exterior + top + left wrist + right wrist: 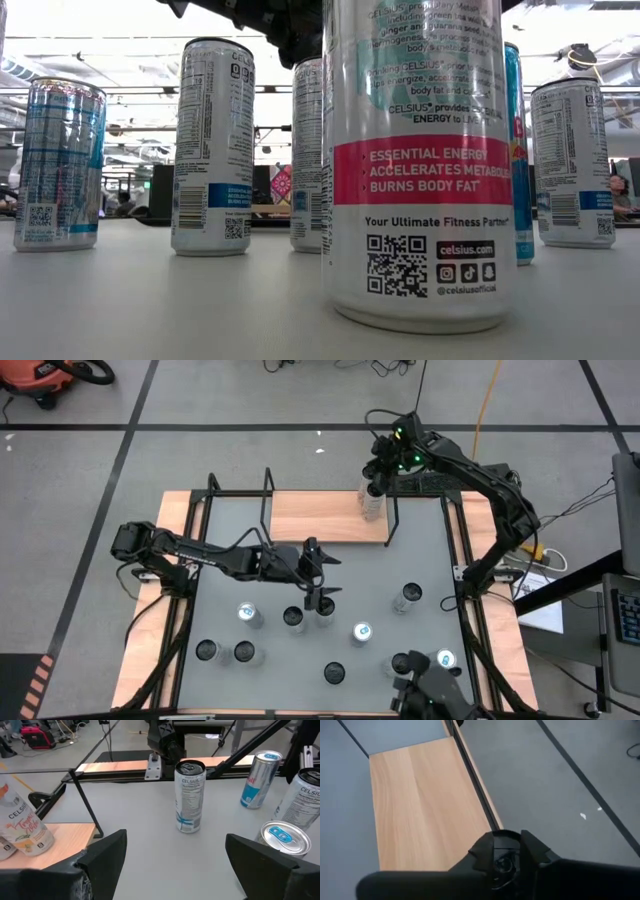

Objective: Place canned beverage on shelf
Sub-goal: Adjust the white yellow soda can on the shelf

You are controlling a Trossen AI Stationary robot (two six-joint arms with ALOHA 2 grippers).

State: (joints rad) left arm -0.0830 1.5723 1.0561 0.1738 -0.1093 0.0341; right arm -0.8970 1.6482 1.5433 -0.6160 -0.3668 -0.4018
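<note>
Right tool (377, 478), its fingers drawn together with nothing between them in the wrist view, hangs above the can (371, 503) standing upright on the right end of the shelf (315, 517). Left tool (320, 572) is spread wide over the grey surface (420, 550), well apart from that can, near other cans.

Eleven or so cans (362, 632), one shelf (320, 517)
</note>
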